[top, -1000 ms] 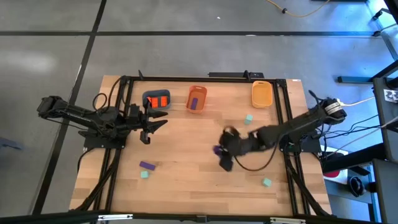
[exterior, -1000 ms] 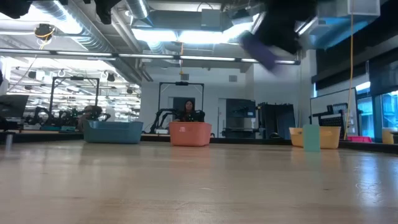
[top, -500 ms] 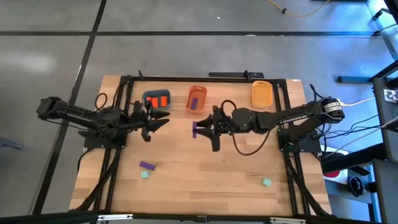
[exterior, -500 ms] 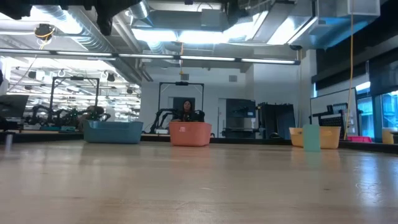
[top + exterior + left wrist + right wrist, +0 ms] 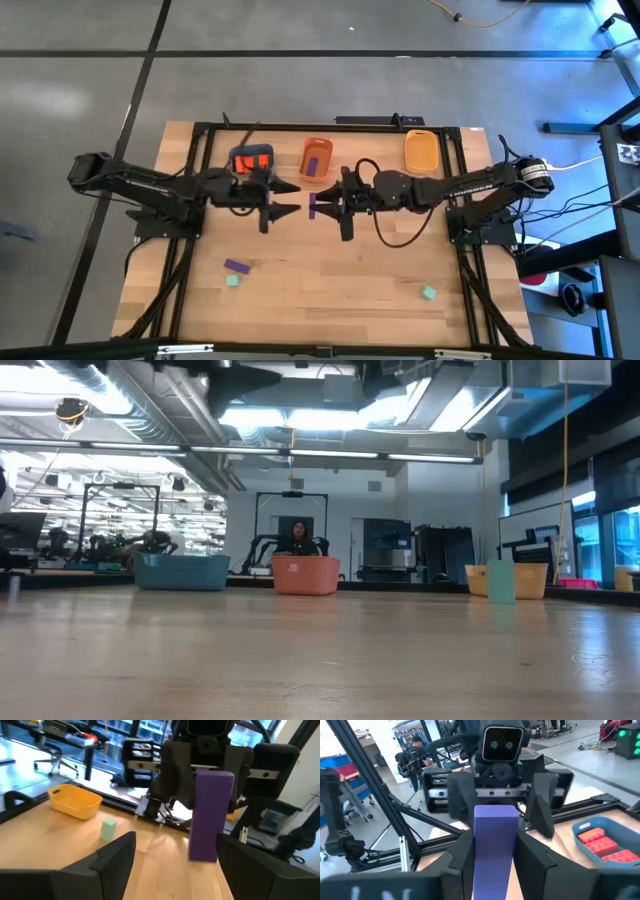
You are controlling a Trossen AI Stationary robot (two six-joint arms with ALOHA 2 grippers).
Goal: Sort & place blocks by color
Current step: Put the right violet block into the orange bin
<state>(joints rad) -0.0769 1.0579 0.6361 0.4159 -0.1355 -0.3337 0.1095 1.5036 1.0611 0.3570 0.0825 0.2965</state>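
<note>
Three orange-red bricks [image 5: 254,163] in blue-grey tray [image 5: 240,152], purple brick [image 5: 312,165] in orange tray [image 5: 318,147]

The lower end of the purple brick [image 5: 493,847] is cut off by the picture's edge in the right wrist view, and its flanks are covered by the right pincer's fingers [image 5: 465,851]. In the left wrist view the brick's foot is in view between the fingers of the left pincer [image 5: 292,197]. In the low view both arms are cropped at the top edge, so neither pincer can be made out there. The block [image 5: 313,164] in the orange tray [image 5: 317,147] shows an oblong outline in the high view.
</note>
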